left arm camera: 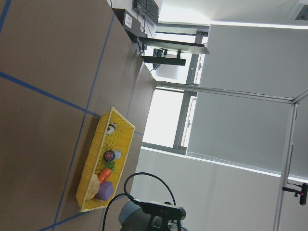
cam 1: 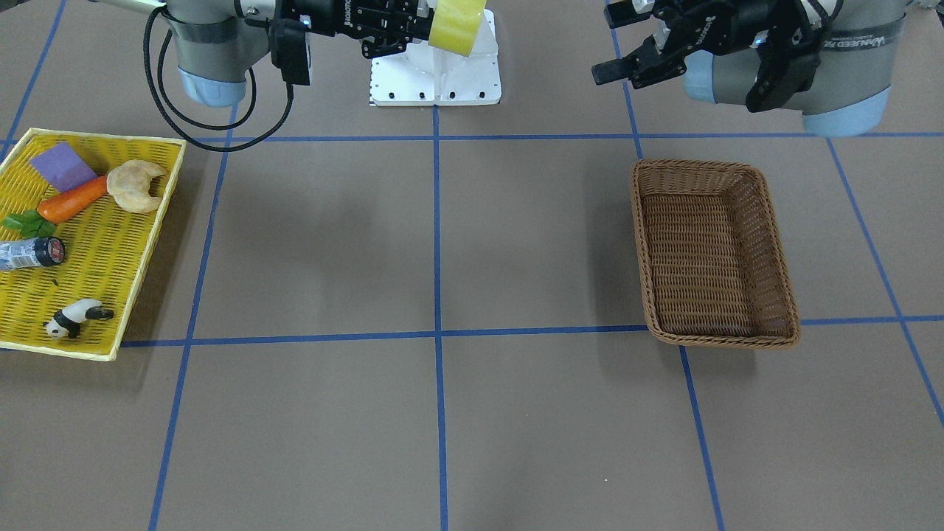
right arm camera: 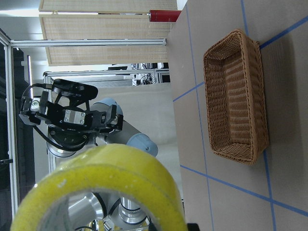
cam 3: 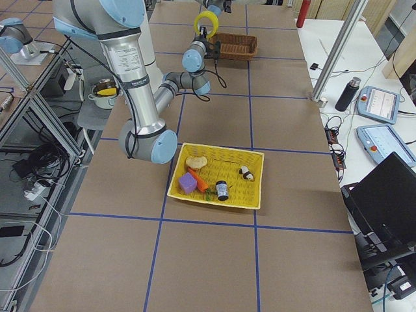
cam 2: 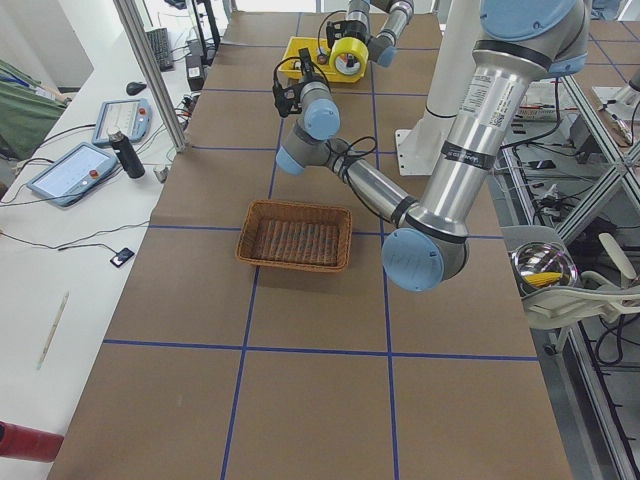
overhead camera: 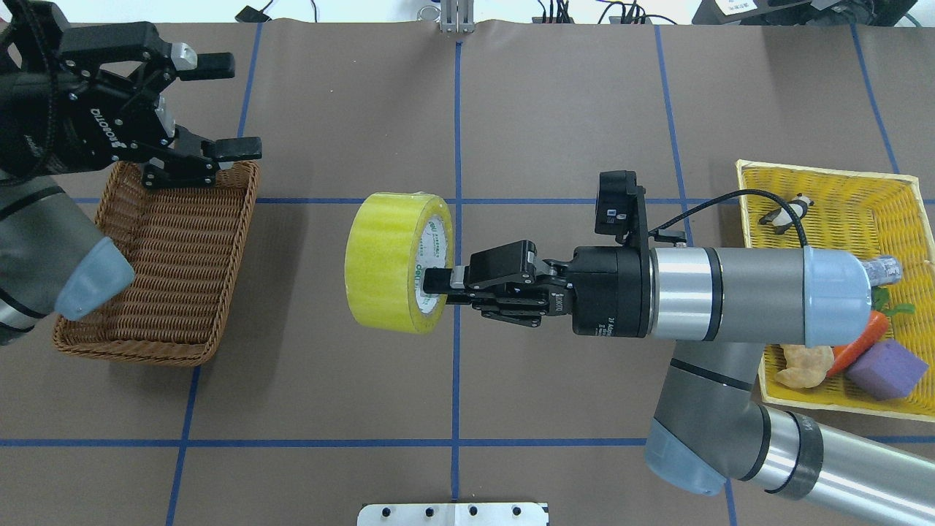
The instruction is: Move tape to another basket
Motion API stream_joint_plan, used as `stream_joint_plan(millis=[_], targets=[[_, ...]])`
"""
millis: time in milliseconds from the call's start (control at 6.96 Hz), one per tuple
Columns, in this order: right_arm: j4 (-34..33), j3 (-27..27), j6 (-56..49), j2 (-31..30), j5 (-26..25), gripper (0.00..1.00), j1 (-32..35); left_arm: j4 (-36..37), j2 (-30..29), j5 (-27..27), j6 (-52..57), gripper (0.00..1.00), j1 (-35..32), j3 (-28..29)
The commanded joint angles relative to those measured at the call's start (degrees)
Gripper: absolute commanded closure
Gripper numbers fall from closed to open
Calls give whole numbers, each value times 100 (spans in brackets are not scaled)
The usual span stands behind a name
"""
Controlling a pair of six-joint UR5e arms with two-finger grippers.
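Observation:
The yellow-green tape roll point(overhead camera: 394, 261) hangs in the air over the table's middle, its whitish printed core facing my right gripper point(overhead camera: 437, 288). That gripper is shut on the roll's wall. In the front view the tape point(cam 1: 457, 26) sits at the top edge. It fills the bottom of the right wrist view point(right arm camera: 110, 187). The brown wicker basket point(overhead camera: 157, 285) lies empty on the left side and also shows in the front view point(cam 1: 649, 251). My left gripper point(overhead camera: 230, 107) is open and empty, raised over the basket's far end.
A yellow mesh tray point(overhead camera: 840, 197) at the right holds a croissant point(cam 1: 136, 186), carrot point(cam 1: 72, 200), purple block point(cam 1: 63, 166), bottle point(cam 1: 29, 253) and panda figure point(cam 1: 74, 317). A white base plate point(cam 1: 435, 77) sits between the arms.

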Motion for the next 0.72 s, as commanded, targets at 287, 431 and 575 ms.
stream_joint_plan(millis=[287,431,575], targets=[[-62,-16,-62,130,-9,100,-9,-364,9,596,8,3,910,-7],[-62,-24,-80,130,-9,100,-9,-355,-17,596,8,3,1016,-33],[-62,-42,-97,130,-9,100,-9,-355,-34,596,8,3,1139,-33]])
